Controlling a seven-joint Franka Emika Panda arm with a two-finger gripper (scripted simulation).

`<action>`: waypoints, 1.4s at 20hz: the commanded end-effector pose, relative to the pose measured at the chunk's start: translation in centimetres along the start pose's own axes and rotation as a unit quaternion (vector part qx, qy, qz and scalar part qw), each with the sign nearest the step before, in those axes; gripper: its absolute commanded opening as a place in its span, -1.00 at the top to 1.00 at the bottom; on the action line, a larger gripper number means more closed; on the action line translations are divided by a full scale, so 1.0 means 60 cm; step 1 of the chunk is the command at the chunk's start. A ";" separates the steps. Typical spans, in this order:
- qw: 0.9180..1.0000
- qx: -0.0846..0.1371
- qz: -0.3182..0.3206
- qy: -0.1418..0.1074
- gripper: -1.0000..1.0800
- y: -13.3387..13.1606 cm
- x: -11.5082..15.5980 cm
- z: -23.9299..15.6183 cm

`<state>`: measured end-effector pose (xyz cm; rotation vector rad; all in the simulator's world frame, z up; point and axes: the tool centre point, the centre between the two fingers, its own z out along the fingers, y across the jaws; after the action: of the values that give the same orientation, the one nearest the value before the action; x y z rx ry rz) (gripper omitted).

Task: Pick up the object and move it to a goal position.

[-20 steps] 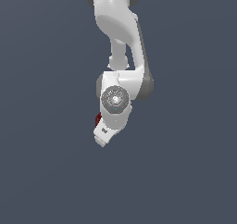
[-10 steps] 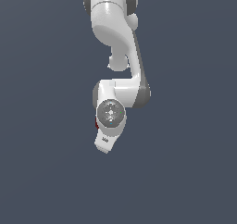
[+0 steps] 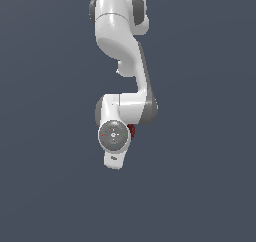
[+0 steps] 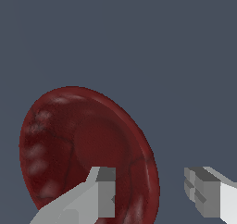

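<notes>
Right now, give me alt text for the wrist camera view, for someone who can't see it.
A dark red, glossy, roundish object fills much of the frame against a plain grey-blue background. Two grey fingertips of the gripper show in the foreground, spread apart; one overlaps the object, which extends into part of the gap between them.

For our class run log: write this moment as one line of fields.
hand: open, holding nothing | dark red object: ungrasped, partly behind one finger, partly in the gap | exterior view: mostly hidden behind arm
</notes>
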<state>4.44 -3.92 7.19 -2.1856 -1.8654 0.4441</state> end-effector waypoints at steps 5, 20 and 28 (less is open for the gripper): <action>0.998 0.017 -0.056 0.001 -0.23 0.006 -0.010 0.013; 0.996 0.026 -0.085 0.002 -0.23 0.008 -0.016 0.027; 0.996 0.026 -0.086 0.002 -0.23 0.005 -0.016 0.063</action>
<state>3.29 -5.00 3.88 -1.9703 -1.9952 0.4480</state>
